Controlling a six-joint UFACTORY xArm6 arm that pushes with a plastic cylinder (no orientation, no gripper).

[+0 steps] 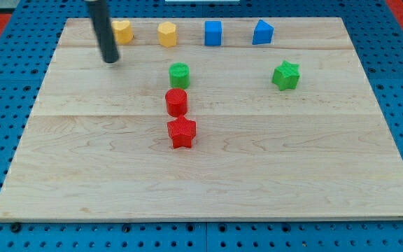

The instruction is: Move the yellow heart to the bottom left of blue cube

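Note:
The yellow heart (pixel 123 31) lies near the board's top edge, left of centre. A second yellow block (pixel 167 33), roughly hexagonal, lies to its right. The blue cube (pixel 213 33) is further right in the same row. My tip (pixel 109 60) rests on the board just below and left of the yellow heart. The dark rod rises past the heart's left side and hides a little of it. The tip is far to the left of the blue cube.
Another blue block (pixel 262 32) with a slanted top sits right of the cube. A green cylinder (pixel 179 74), a red cylinder (pixel 176 101) and a red star (pixel 182 132) form a column at the centre. A green star (pixel 285 75) lies at the right.

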